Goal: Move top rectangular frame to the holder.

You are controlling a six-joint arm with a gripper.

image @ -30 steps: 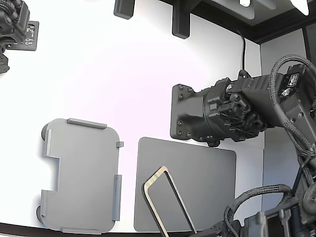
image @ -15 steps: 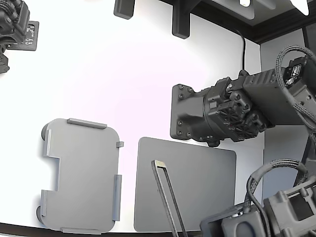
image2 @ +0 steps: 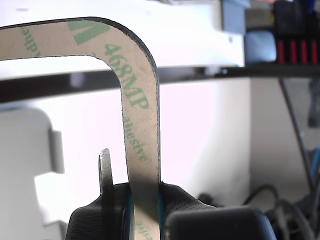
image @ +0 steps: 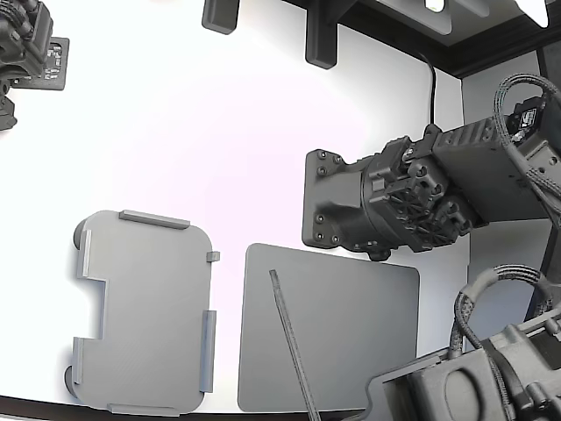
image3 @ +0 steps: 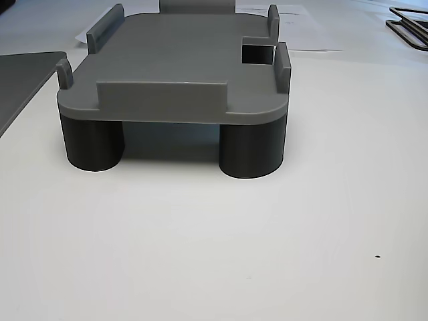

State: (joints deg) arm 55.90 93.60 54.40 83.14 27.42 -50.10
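Observation:
The top rectangular frame (image2: pixel 137 100) is held up in the air, with its tan backing printed in green filling the wrist view. In the exterior view the frame (image: pixel 289 342) shows edge-on as a thin dark line above the grey mat (image: pixel 359 324). My gripper (image2: pixel 142 200) is shut on one long side of the frame, with black pads (image2: pixel 187 200) on either side of it. The holder (image: pixel 145 311), a light grey tray with raised tabs and a side notch, lies apart at the exterior view's left. In the other view the holder (image3: pixel 180 73) stands bare on round feet.
A second arm (image: pixel 394 206) with a dark plate end hangs over the mat's far edge. My wrist body (image: pixel 456 386) and cables fill the exterior view's lower right. Dark brackets (image: pixel 320 39) stand at the back. Thin dark frames (image3: pixel 409 23) lie far right in the other view.
The held frame has turned from showing its open face to standing edge-on in the exterior view. My wrist has come further into view at the lower right.

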